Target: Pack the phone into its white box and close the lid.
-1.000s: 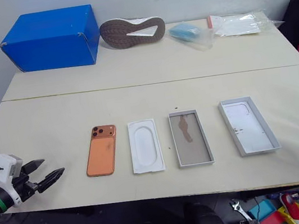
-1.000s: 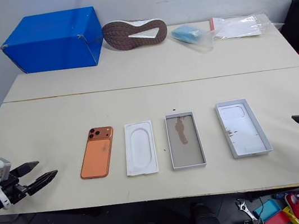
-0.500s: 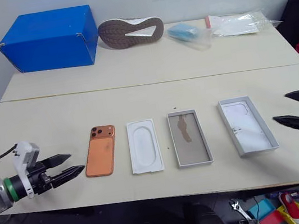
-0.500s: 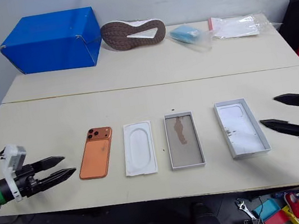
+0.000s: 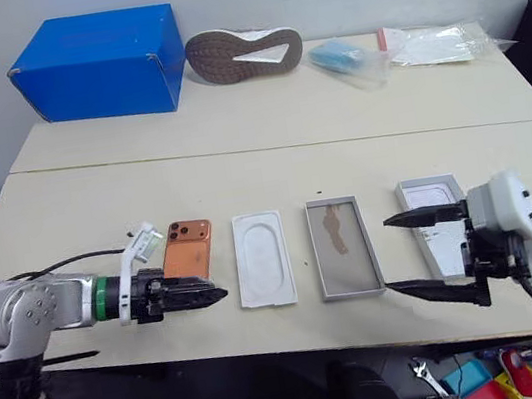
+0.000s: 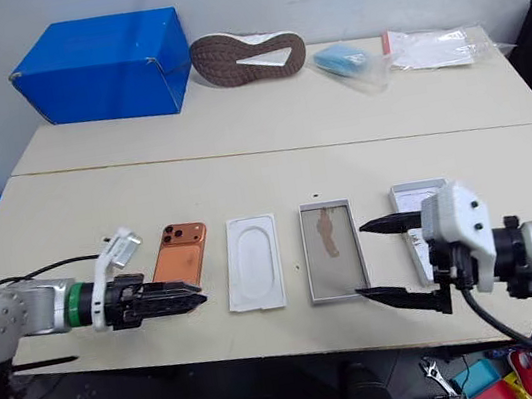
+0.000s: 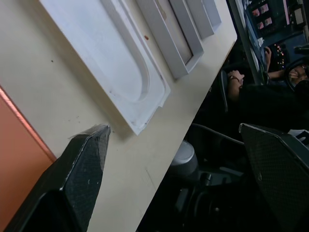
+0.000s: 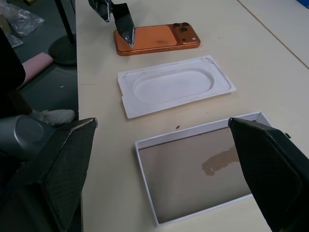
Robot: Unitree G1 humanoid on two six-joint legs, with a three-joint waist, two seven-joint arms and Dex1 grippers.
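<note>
Landmark is the white box (image 5: 344,247): open tray, grey-brown floor with a darker smudge, lying flat near the front edge of the desk (image 5: 270,158).

The white moulded insert (image 5: 264,272) sits just to the left of the white box, with a gap between them. The phone (image 5: 186,250) is further left, past the insert, back up with its camera bump on the far end. It lies flat on the desk and nothing holds it.

The lid (image 5: 433,234) lies to the right of the white box, apart from it, hollow side up. My right arm covers part of it.

My left hand (image 5: 210,293) is well left of the white box, over the near end of the phone, pointing toward the box. Its fingers are spread wide and empty. I can't tell whether a fingertip touches the phone.

My right hand (image 5: 403,254) is just off the right edge of the white box, pointing toward it. Its fingers are wide apart and empty, one fingertip by the box's far right side, the other past its near right corner.

Far behind the white box: a blue box (image 5: 96,51), a shoe (image 5: 243,52) sole up, and plastic bags (image 5: 394,46).
</note>
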